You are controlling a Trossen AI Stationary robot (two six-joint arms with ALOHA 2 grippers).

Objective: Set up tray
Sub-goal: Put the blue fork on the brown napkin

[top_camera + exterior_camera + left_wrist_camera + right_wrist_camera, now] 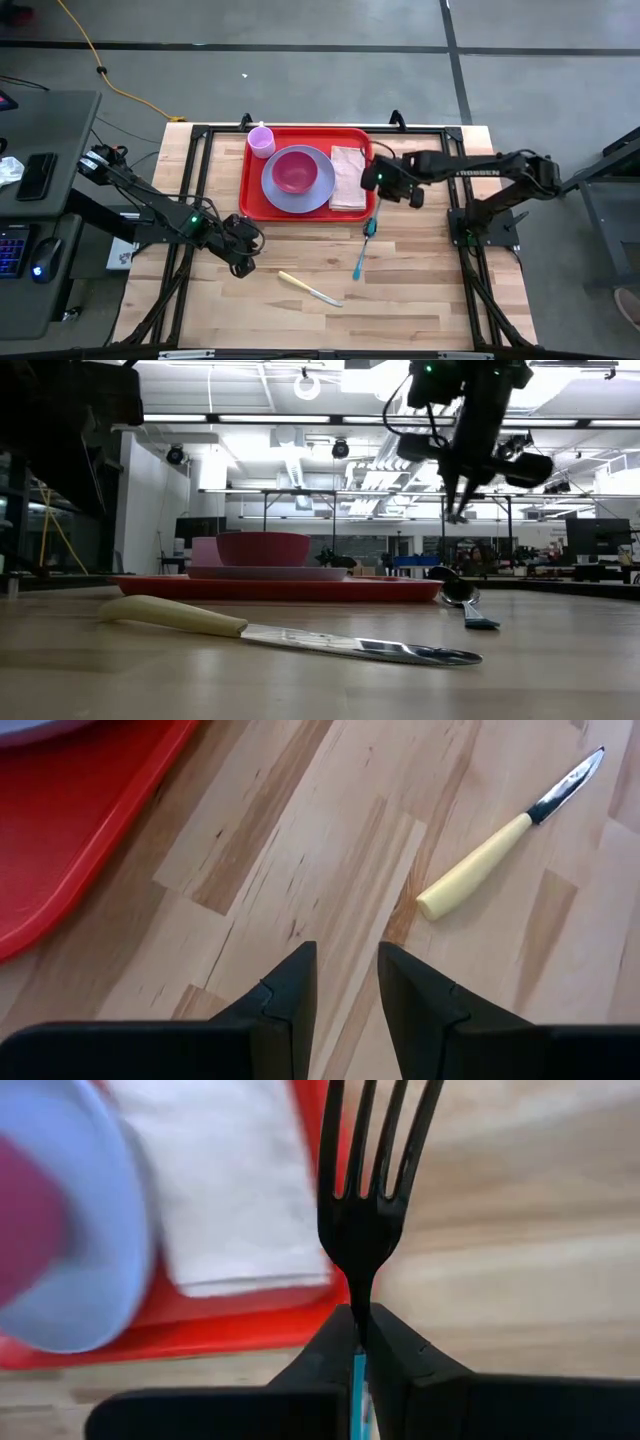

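The red tray (252,195) lies at the table's far middle and carries a lavender plate (315,190) with a magenta bowl (292,172), a lavender cup (261,140) and a white napkin (348,178). My right gripper (358,1330) hangs over the tray's right rim beside the napkin, shut on a dark-tined fork (375,1170). My left gripper (346,970) stands open above bare wood near the tray's near left corner, with nothing between its fingers. A cream-handled knife (310,288) and a blue-handled spoon (362,250) lie flat on the table. My right gripper pinches the fork at its neck (358,1295), just behind the tines, between its two fingers. A blue bit of handle (356,1380) shows back between the fingers. The fingers point steeply down and stand across the fork. The fork is lifted clear, tines pointing toward the table's far side.
Bare wood stretches across the near half of the table around the knife (480,870) and the spoon (462,598). A black frame runs round the tabletop. To the left stands a desk with a keyboard and a phone (38,175).
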